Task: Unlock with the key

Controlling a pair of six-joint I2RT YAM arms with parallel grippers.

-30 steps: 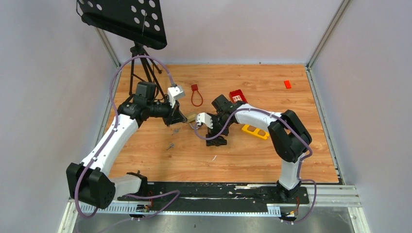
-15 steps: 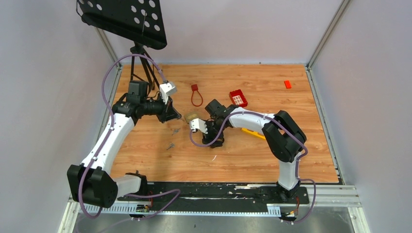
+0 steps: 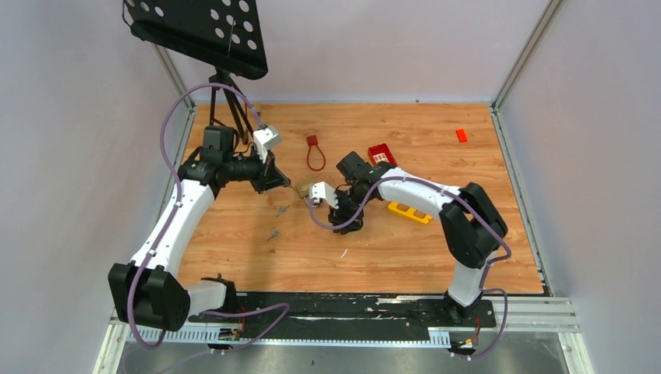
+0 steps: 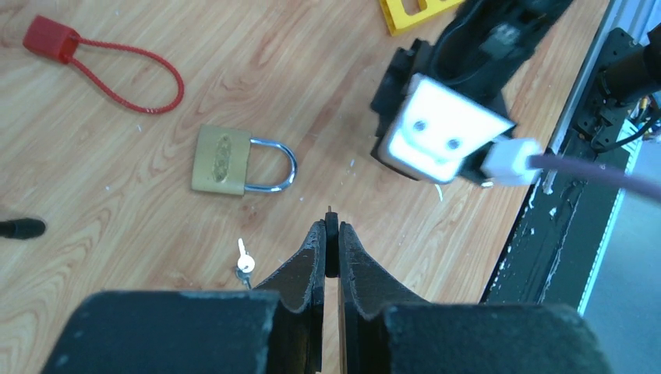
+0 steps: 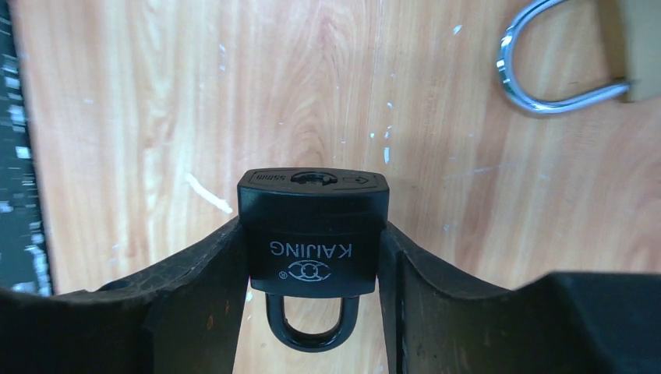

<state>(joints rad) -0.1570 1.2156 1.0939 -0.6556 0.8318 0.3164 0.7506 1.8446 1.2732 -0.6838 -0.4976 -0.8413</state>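
Two changes since a second ago: my left arm has drawn back toward the left rear, and the right end effector (image 5: 312, 238) has narrowed from wide open until its fingers press both sides of the black padlock (image 5: 312, 202). I count two padlocks. The black one is grasped with its keyhole end pointing away from the wrist, and the brass padlock (image 4: 222, 160) lies flat on the surface (image 3: 405, 257) just beside it. I count three keys: one key (image 4: 331, 214) pinched in the left end effector (image 4: 330, 234), and what look like two small loose keys (image 3: 282, 209) on the wood. There is one red cable seal (image 4: 101, 66). The left end effector is clenched, the key's tip poking out, apart from the black padlock.
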